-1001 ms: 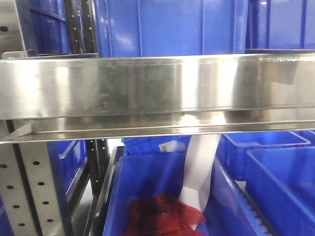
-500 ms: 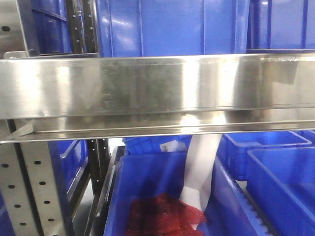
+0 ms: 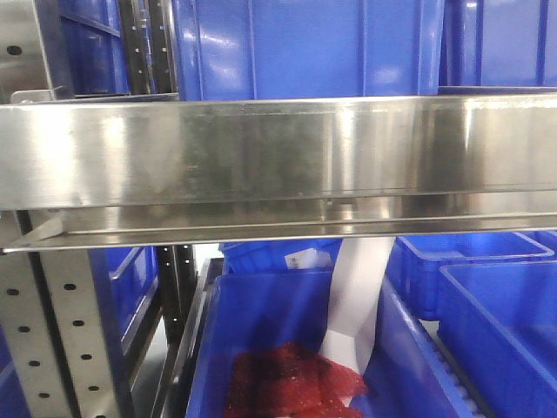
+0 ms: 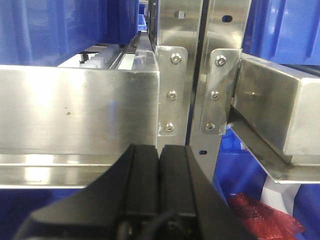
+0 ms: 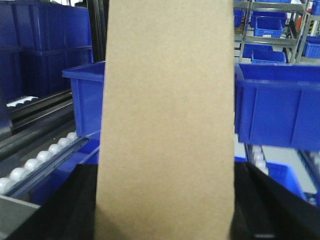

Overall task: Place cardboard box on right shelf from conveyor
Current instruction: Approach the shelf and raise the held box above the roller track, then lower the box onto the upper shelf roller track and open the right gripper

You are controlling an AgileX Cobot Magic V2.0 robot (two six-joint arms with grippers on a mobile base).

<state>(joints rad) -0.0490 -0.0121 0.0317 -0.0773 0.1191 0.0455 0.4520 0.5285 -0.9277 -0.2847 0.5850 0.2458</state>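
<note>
Left gripper [image 4: 159,155]: black fingers pressed together with nothing between them, low in the left wrist view and facing the rack.
Left shelf [image 4: 75,110]: brushed steel lip, left of the posts and fixed to them by a bracket with three screws.
Posts [image 4: 200,60]: two perforated steel uprights, side by side between the two shelves.
Right shelf [image 4: 270,107]: broad, shiny steel lip. It runs rightward from the posts and, in the front view, spans the whole width.
Upper bins [image 3: 305,48]: blue plastic, standing on the right shelf behind its lip.
Lower bin [image 3: 261,313]: blue plastic, under the right shelf, open at the top.
Red mesh [image 3: 291,383]: crumpled in the lower bin.
White sheet [image 3: 357,296]: rises from the lower bin just right of the red mesh, up behind the lip.
Side bins [image 3: 505,305]: blue, to the right of the lower bin.
Roller track [image 5: 30,170]: row of white rollers, lower left in the right wrist view.
Cardboard box [image 5: 167,125]: plain tan, upright, filling the middle of the right wrist view in front of blue bins. How it sits relative to the right shelf cannot be told.
Right gripper [image 5: 165,210]: dark fingers [image 5: 55,210] on either side of the cardboard box, clamped on its lower part.
</note>
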